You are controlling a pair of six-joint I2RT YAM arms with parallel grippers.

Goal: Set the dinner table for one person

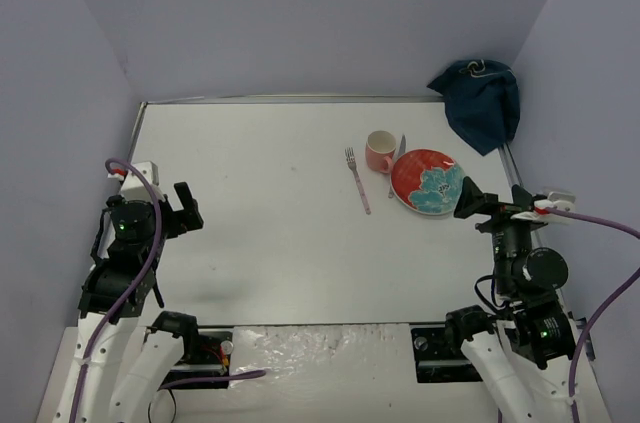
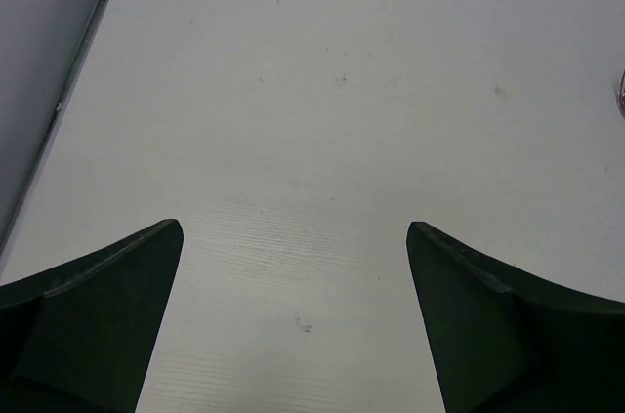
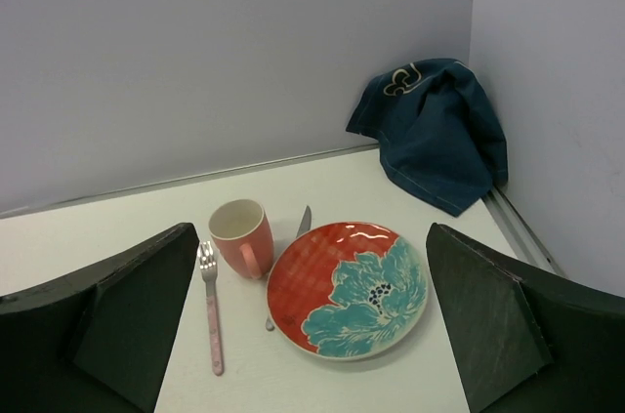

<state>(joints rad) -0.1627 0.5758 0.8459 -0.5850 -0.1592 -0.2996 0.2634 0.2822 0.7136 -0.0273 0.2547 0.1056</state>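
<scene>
Left gripper and right gripper hover with jaws apart, holding nothing; the table spreads beneath them, seemingly wider left to right, metal edge along its far side; plate, mug and fork sit far right; open surface lies left of the fork.

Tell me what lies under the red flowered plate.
A knife slips under or behind the plate's left rim: only its blade tip and handle end show. Its middle, and anything else beneath, is covered.
</scene>
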